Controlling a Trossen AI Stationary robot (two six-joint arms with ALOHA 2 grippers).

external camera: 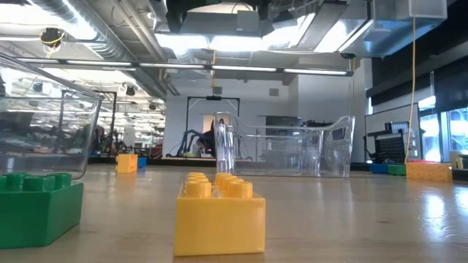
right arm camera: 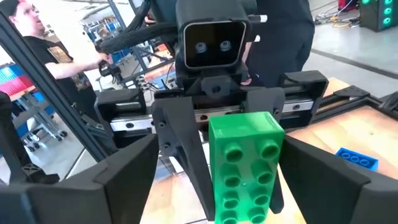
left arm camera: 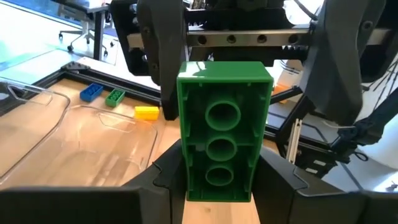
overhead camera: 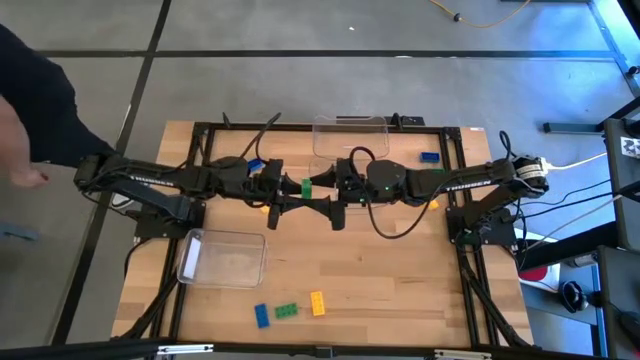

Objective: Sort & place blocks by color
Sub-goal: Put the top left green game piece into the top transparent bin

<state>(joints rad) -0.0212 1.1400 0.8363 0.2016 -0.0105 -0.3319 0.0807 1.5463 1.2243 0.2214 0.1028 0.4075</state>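
The green studded plastic brick (overhead camera: pixel 306 187) hangs in the air above the middle of the wooden bench (overhead camera: pixel 400 280), between both arms, apparently mid-handover. The left pincer (left arm camera: pixel 217 180) grips it, fingers pressed against its two long sides, hollow underside facing that wrist camera. The right pincer (right arm camera: pixel 249 186) faces it from the other end, fingers spread wide on either side and not touching it. A clear plastic bin (overhead camera: pixel 222 257) lies nearer the left arm, likely a sorting target.
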